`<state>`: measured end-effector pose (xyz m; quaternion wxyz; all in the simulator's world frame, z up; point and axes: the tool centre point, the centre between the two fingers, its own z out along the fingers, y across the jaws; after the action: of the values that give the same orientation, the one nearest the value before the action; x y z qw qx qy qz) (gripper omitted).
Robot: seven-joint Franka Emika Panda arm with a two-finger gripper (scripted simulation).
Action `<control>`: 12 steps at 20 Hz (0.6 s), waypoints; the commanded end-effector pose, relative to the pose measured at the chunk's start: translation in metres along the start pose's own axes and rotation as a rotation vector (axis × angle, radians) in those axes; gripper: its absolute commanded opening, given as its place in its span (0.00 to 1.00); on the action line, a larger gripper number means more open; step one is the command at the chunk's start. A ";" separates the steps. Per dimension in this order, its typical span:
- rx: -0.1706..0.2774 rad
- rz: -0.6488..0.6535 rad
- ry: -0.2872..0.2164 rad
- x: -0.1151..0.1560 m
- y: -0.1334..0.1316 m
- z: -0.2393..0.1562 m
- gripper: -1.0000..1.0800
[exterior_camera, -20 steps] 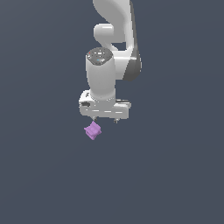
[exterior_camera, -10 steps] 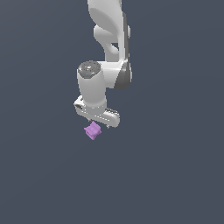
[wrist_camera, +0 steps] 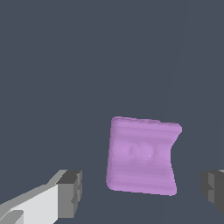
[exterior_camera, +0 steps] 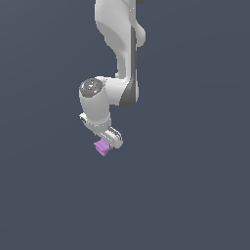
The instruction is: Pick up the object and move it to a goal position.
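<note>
The object is a small light-purple block with notched edges and a faint central bump. In the exterior view it sits directly under the white hand of the arm. My gripper is still just above it and open. In the wrist view the block lies between the two dark finger pads, nearer the middle, with a visible gap to the pad on each side. Neither finger touches it. The gripper is above the block's near edge.
The plain dark grey ground fills both views. The white arm rises from the hand to the top of the exterior view. Nothing else shows.
The hand has sunk lower toward the block and turned about its axis while the arm leaned to the exterior view's left. The purple block has stayed where it was.
</note>
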<state>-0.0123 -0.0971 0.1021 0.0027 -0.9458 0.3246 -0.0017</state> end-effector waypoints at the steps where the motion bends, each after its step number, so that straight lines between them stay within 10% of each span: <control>1: -0.003 0.043 0.000 0.001 0.005 0.005 0.96; 12: -0.006 0.083 -0.001 0.003 0.011 0.014 0.96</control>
<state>-0.0168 -0.1075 0.0898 0.0001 -0.9316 0.3636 -0.0002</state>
